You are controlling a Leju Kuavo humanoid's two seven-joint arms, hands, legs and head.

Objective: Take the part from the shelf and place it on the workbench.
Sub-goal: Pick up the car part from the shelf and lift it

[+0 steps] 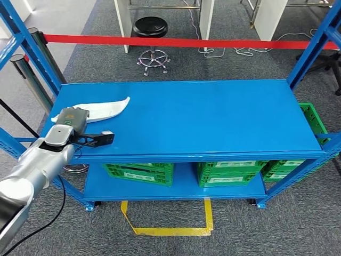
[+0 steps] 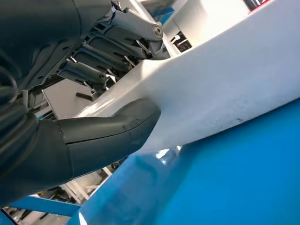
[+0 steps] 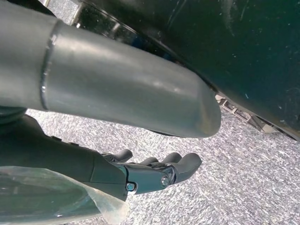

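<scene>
A long white curved part (image 1: 108, 109) lies on the top board of the blue shelf (image 1: 193, 117), at its left end. My left hand (image 1: 71, 120) sits over the part's left tip. In the left wrist view the thick thumb (image 2: 116, 126) presses against one side of the white part (image 2: 219, 89) and the darker fingers (image 2: 106, 51) reach round its other side, so the hand grips it. The part still rests on the blue board. My right hand (image 3: 155, 171) hangs above grey carpet with its fingers stretched out and nothing in it.
Green crates (image 1: 138, 173) (image 1: 231, 173) stand on the lower shelf board, and another green crate (image 1: 311, 120) sits beyond the right end. Blue uprights rise at both ends. Behind the shelf are a red tape (image 1: 181, 41) and a black stool (image 1: 151, 26). A yellow floor mark (image 1: 169, 230) lies in front.
</scene>
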